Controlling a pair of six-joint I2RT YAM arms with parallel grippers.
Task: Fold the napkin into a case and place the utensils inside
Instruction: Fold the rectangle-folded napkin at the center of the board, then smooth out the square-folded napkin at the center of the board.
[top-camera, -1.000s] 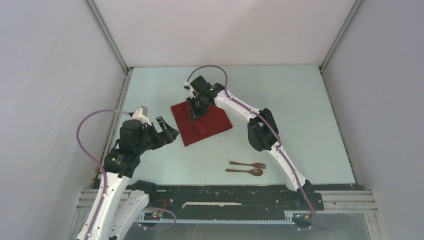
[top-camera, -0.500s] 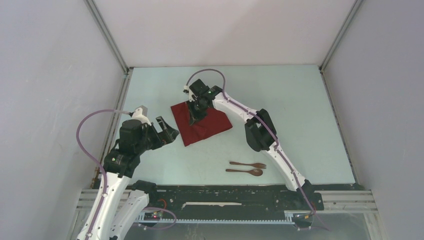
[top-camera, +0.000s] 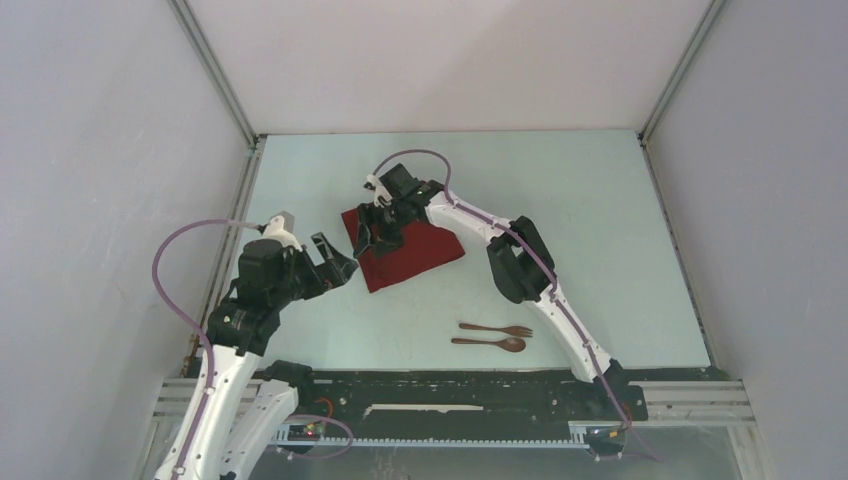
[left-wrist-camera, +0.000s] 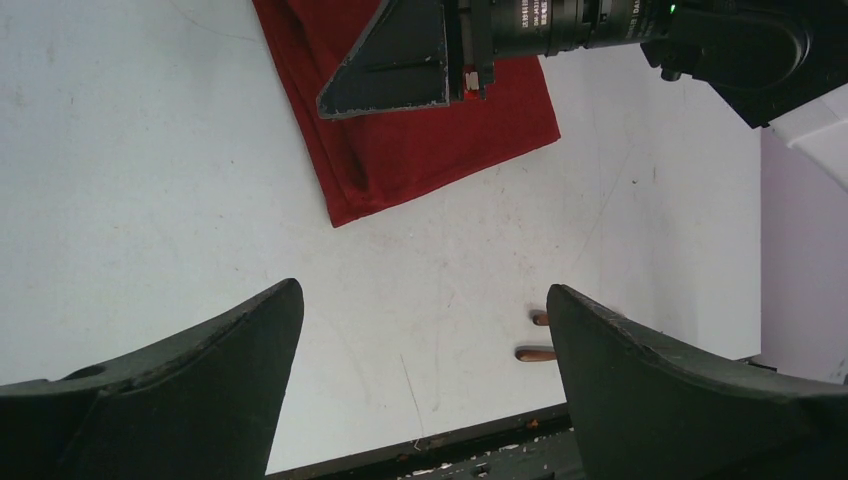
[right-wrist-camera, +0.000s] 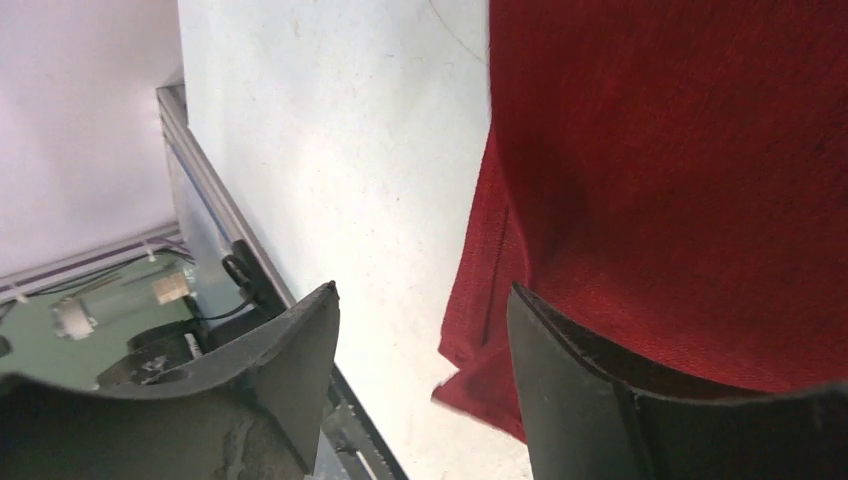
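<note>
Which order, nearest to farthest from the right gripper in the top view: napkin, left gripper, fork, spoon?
From the right gripper:
1. napkin, directly beneath it.
2. left gripper, down-left in the view, off the napkin.
3. fork and spoon, side by side toward the near edge; too close to call.

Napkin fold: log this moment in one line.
napkin: folded, flat on table | right gripper: jaws open over its left edge | left gripper: jaws open, clear of napkin | fork, spoon: side by side on table

Pose: left arm folded near its base, left pincer jaws spread wide. Reaching forward and leftward, right arm extended; right pincer angled down, jaws parted.
</note>
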